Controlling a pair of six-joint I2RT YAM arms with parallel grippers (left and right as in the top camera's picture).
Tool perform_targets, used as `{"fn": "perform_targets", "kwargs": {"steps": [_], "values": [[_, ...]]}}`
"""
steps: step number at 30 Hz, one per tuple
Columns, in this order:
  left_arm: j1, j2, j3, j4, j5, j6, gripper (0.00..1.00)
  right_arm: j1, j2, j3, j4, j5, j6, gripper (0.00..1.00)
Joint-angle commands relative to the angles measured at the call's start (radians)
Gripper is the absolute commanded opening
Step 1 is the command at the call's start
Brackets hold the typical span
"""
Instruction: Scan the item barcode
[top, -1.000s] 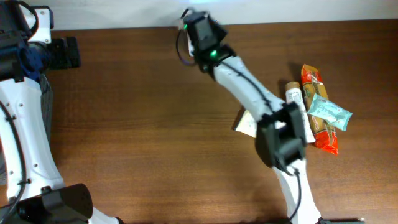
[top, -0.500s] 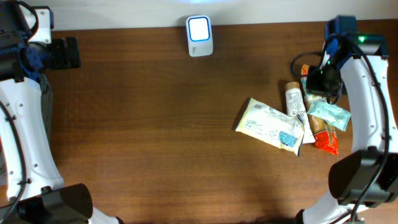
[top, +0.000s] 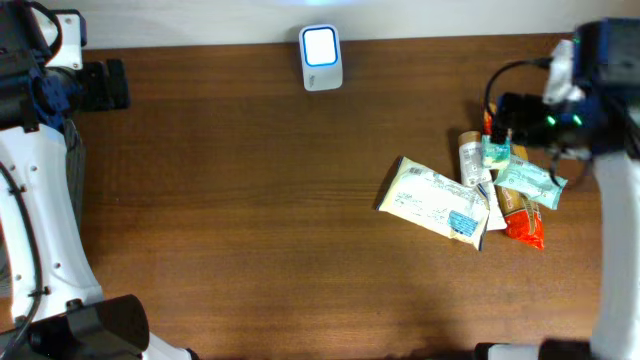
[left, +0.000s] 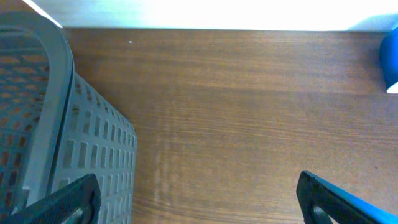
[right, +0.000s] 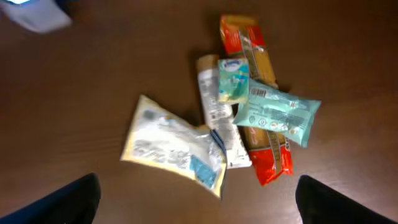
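The white scanner with a lit blue face stands at the table's far edge. A heap of items lies right of centre. It holds a pale yellow packet, a white tube, a teal wipes pack and an orange-red packet. A small teal tissue pack rests on top, over the tube. My right gripper hovers open above the heap, holding nothing. My left gripper is open and empty at the far left.
A grey mesh basket stands just left of my left gripper. A blue object shows at the right edge of the left wrist view. The scanner also shows at the top left of the right wrist view.
My right arm swung from the scanner back to the right side. Its gripper went from shut to open, and the small teal pack now lies on the heap.
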Motion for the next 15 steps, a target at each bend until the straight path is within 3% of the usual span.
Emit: {"fn": "perform_targets", "kwargs": {"steps": [1,11,13,15], "values": [[0.003,0.001,0.001,0.002,0.007,0.016,0.99,0.003,-0.131,0.011,-0.069,-0.056,0.007,0.99],[0.003,0.001,0.001,0.002,0.007,0.016,0.99,0.003,-0.212,0.004,-0.069,-0.048,0.003,0.99],[0.003,0.001,0.001,0.002,0.007,0.016,0.99,0.003,-0.284,-0.072,0.115,-0.049,-0.059,0.99],[0.003,0.001,0.001,0.001,0.007,0.016,0.99,0.003,-0.419,-0.285,0.352,-0.049,-0.096,0.99]]}}
